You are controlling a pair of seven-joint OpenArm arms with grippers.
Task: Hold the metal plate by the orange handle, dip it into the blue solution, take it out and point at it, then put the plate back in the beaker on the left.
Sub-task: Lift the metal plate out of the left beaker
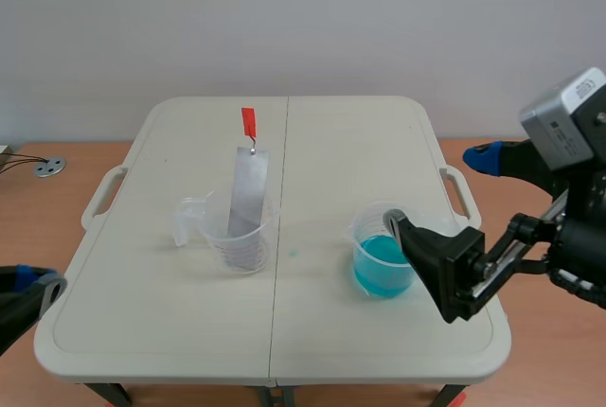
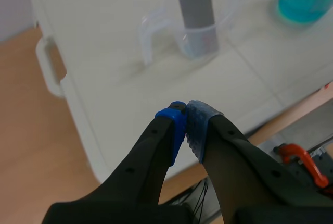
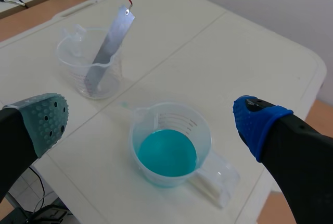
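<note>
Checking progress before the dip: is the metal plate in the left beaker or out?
In. The plate leans inside the left beaker, orange handle sticking up above the rim.

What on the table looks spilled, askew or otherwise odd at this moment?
One small thing: a blue-green spot lies on the table between the two beakers, probably a drop of the blue solution. The metal plate leans inside the left beaker, but that is only how it rests. Both beakers stand upright.

Leaning metal plate [image 1: 248, 189]; bare table [image 1: 327, 161] around
</note>
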